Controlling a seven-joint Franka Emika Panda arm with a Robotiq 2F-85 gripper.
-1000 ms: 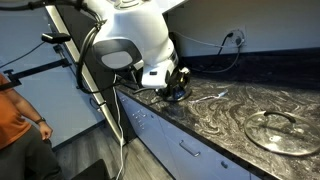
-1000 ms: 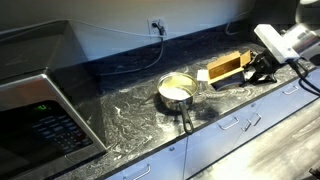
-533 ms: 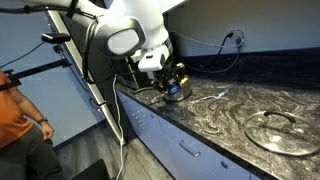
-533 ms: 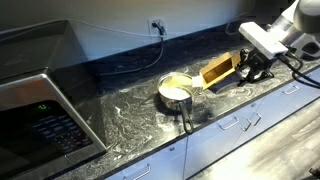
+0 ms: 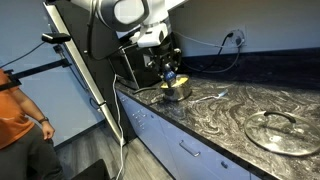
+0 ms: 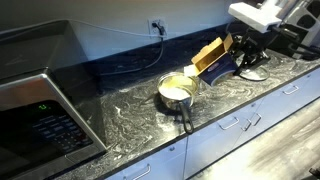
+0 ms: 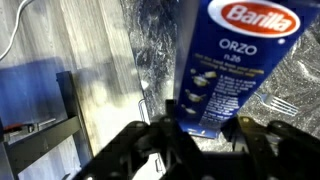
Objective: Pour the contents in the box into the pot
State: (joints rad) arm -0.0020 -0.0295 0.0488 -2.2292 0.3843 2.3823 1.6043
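Two dark fingers (image 7: 158,145) of the pincer (image 7: 207,125) are clamped on the box (image 7: 235,60), one at each side of its blue face (the wrist view shows "Barilla" and "Orzo" printed there). In an exterior view the pincer (image 6: 240,58) holds the box (image 6: 212,58) clear of the worktop (image 6: 120,105) and tilted, with the yellow flap end higher than the gripped end. The lower end hangs just beside the rim of the pot (image 6: 176,90), on the arm's side. The pot stands upright on the dark marbled worktop, pale inside, with its handle (image 6: 186,120) pointing at the front edge. A round glass lid (image 5: 275,130) lies flat, well apart from the pot. A microwave (image 6: 40,125) sits at one end of the worktop. A wall outlet (image 6: 157,25) with a cable is behind the pot. A person in an orange shirt (image 5: 12,110) stands on the floor near the arm's base.
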